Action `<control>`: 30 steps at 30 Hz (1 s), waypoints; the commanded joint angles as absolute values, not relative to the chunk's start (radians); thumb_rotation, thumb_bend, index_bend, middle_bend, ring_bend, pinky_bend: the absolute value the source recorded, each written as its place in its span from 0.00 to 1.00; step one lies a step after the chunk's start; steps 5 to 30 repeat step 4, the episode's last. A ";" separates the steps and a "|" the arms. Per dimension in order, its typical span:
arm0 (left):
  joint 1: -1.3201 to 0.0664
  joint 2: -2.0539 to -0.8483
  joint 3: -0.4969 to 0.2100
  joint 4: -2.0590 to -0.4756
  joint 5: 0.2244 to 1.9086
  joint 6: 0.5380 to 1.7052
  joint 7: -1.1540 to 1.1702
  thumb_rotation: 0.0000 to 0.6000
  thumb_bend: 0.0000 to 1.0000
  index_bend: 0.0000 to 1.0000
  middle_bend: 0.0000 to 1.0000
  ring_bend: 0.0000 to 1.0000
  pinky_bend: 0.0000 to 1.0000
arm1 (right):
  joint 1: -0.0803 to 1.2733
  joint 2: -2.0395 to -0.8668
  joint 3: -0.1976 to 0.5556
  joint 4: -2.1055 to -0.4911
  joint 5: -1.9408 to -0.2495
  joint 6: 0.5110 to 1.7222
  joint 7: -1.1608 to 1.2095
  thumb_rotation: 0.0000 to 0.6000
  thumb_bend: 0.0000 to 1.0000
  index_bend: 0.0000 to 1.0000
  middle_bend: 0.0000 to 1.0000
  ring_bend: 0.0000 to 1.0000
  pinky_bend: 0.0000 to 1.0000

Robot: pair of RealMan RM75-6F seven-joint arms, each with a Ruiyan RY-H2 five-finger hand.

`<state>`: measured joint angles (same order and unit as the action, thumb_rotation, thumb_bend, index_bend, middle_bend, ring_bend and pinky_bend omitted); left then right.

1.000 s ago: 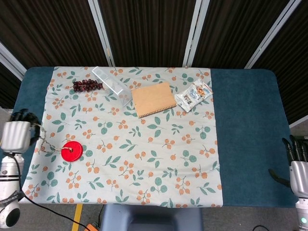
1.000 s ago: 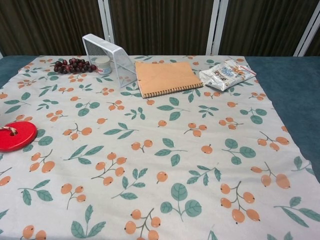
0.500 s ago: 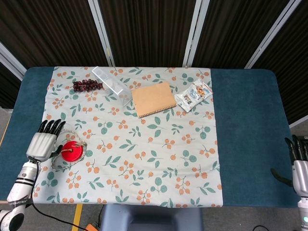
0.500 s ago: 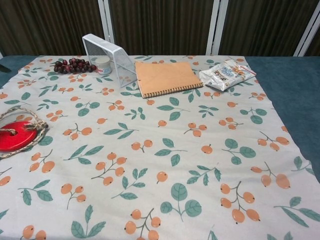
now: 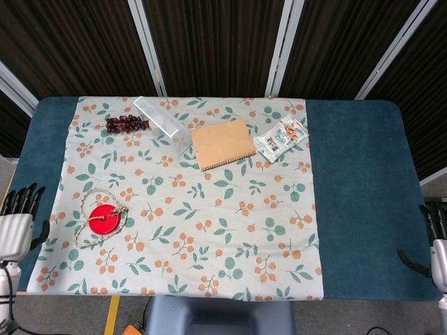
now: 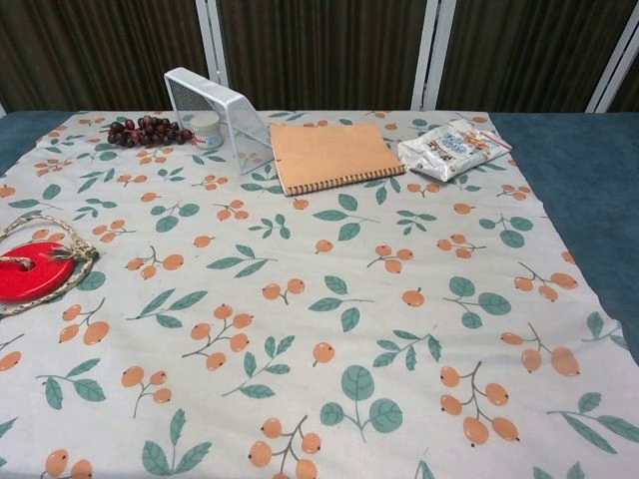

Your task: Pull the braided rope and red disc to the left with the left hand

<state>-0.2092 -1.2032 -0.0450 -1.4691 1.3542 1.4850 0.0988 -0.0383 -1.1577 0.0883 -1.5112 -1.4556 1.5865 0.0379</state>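
Left robot hand point(image 5: 15, 227) has let go and backed off to the lower-left edge of the head frame, off the cloth; half a second ago it sat right beside the red disc point(image 5: 103, 220). Its fingers are spread and it holds nothing. The braided rope point(image 5: 89, 200), stretched out toward the hand a second ago, now lies slack in a loop around the disc. Both rest at lower left of the floral cloth point(image 5: 209, 230), near its left border; in the chest view they sit at the far left edge.

Judgement: the pull looks finished and the hand is retreating.

Right robot hand point(image 5: 436, 241) is parked at the lower-right edge, fingers apart, empty.

Count: one disc, one rope, one notebook point(image 5: 223, 143), one snack packet point(image 5: 281, 137), one grape bunch point(image 5: 127, 124), one clear box point(image 5: 163, 123) on the surface.
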 commanded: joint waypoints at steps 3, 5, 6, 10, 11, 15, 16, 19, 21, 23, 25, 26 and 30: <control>-0.142 -1.237 -0.003 -1.419 1.419 1.546 0.027 1.00 0.53 0.00 0.00 0.00 0.04 | -0.034 -1.168 0.087 -1.500 -1.448 1.570 0.038 1.00 0.29 0.00 0.00 0.00 0.00; -0.140 -1.241 -0.003 -1.410 1.419 1.543 0.026 1.00 0.53 0.00 0.00 0.00 0.04 | -0.031 -1.168 0.089 -1.499 -1.449 1.568 0.035 1.00 0.29 0.00 0.00 0.00 0.00; -0.140 -1.241 -0.003 -1.410 1.419 1.543 0.026 1.00 0.53 0.00 0.00 0.00 0.04 | -0.031 -1.168 0.089 -1.499 -1.449 1.568 0.035 1.00 0.29 0.00 0.00 0.00 0.00; -0.140 -1.241 -0.003 -1.410 1.419 1.543 0.026 1.00 0.53 0.00 0.00 0.00 0.04 | -0.031 -1.168 0.089 -1.499 -1.449 1.568 0.035 1.00 0.29 0.00 0.00 0.00 0.00; -0.140 -1.241 -0.003 -1.410 1.419 1.543 0.026 1.00 0.53 0.00 0.00 0.00 0.04 | -0.031 -1.168 0.089 -1.499 -1.449 1.568 0.035 1.00 0.29 0.00 0.00 0.00 0.00; -0.140 -1.241 -0.003 -1.410 1.419 1.543 0.026 1.00 0.53 0.00 0.00 0.00 0.04 | -0.031 -1.168 0.089 -1.499 -1.449 1.568 0.035 1.00 0.29 0.00 0.00 0.00 0.00; -0.140 -1.241 -0.003 -1.410 1.419 1.543 0.026 1.00 0.53 0.00 0.00 0.00 0.04 | -0.031 -1.168 0.089 -1.499 -1.449 1.568 0.035 1.00 0.29 0.00 0.00 0.00 0.00; -0.140 -1.241 -0.003 -1.410 1.419 1.543 0.026 1.00 0.53 0.00 0.00 0.00 0.04 | -0.031 -1.168 0.089 -1.499 -1.449 1.568 0.035 1.00 0.29 0.00 0.00 0.00 0.00; -0.140 -1.241 -0.003 -1.410 1.419 1.543 0.026 1.00 0.53 0.00 0.00 0.00 0.04 | -0.031 -1.168 0.089 -1.499 -1.449 1.568 0.035 1.00 0.29 0.00 0.00 0.00 0.00; -0.140 -1.241 -0.003 -1.410 1.419 1.543 0.026 1.00 0.53 0.00 0.00 0.00 0.04 | -0.031 -1.168 0.089 -1.499 -1.449 1.568 0.035 1.00 0.29 0.00 0.00 0.00 0.00; -0.140 -1.241 -0.003 -1.410 1.419 1.543 0.026 1.00 0.53 0.00 0.00 0.00 0.04 | -0.031 -1.168 0.089 -1.499 -1.449 1.568 0.035 1.00 0.29 0.00 0.00 0.00 0.00; -0.140 -1.241 -0.003 -1.410 1.419 1.543 0.026 1.00 0.53 0.00 0.00 0.00 0.04 | -0.031 -1.168 0.089 -1.499 -1.449 1.568 0.035 1.00 0.29 0.00 0.00 0.00 0.00; -0.140 -1.241 -0.003 -1.410 1.419 1.543 0.026 1.00 0.53 0.00 0.00 0.00 0.04 | -0.031 -1.168 0.089 -1.499 -1.449 1.568 0.035 1.00 0.29 0.00 0.00 0.00 0.00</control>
